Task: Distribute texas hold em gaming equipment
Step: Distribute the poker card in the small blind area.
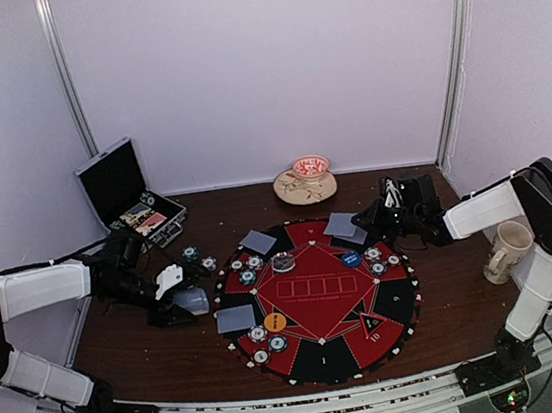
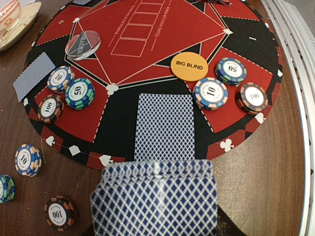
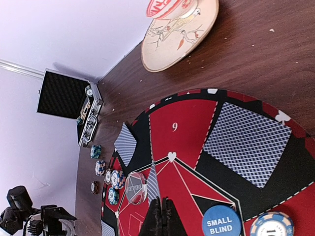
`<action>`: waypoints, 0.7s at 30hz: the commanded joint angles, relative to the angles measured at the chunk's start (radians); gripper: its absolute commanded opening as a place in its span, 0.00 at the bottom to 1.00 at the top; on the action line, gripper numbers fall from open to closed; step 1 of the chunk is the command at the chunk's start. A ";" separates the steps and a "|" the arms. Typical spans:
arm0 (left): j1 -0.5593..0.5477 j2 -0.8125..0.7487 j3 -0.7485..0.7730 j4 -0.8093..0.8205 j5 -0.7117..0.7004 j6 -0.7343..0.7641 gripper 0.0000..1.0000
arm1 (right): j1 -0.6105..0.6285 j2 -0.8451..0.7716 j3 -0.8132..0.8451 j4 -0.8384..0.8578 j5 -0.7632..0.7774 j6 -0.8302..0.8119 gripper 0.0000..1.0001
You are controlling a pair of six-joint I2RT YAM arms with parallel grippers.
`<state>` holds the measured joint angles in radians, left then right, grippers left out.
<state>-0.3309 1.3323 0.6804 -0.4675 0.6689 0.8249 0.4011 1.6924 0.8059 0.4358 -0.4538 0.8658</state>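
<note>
Fanned blue-diamond-backed playing cards (image 2: 155, 199) fill the left wrist view's near edge, clamped in the left gripper (image 1: 179, 297), whose fingers they hide. Just beyond, one single face-down card (image 2: 165, 125) lies on the round red-and-black mat (image 2: 162, 49), with an orange BIG BLIND disc (image 2: 189, 66) and striped round poker chips (image 2: 210, 93) beside it. Across the mat, the right gripper (image 3: 160, 209) is closed on a thin edge-on card (image 3: 152, 182), near a blue SMALL BLIND disc (image 3: 221, 222). Farthest, the black silver-edged case (image 1: 117, 186) stands open.
</note>
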 commanded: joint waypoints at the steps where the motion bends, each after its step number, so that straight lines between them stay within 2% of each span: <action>1: 0.005 0.001 0.001 0.025 0.015 0.010 0.52 | -0.047 0.047 -0.023 0.096 -0.039 0.038 0.00; 12: 0.006 0.004 0.001 0.026 0.015 0.012 0.52 | -0.128 0.160 -0.003 0.132 -0.059 0.047 0.00; 21: 0.005 0.011 0.002 0.026 0.014 0.013 0.52 | -0.139 0.236 0.038 0.173 -0.080 0.076 0.00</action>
<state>-0.3309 1.3350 0.6804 -0.4675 0.6689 0.8253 0.2680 1.8992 0.8055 0.5655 -0.5182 0.9257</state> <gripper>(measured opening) 0.525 0.010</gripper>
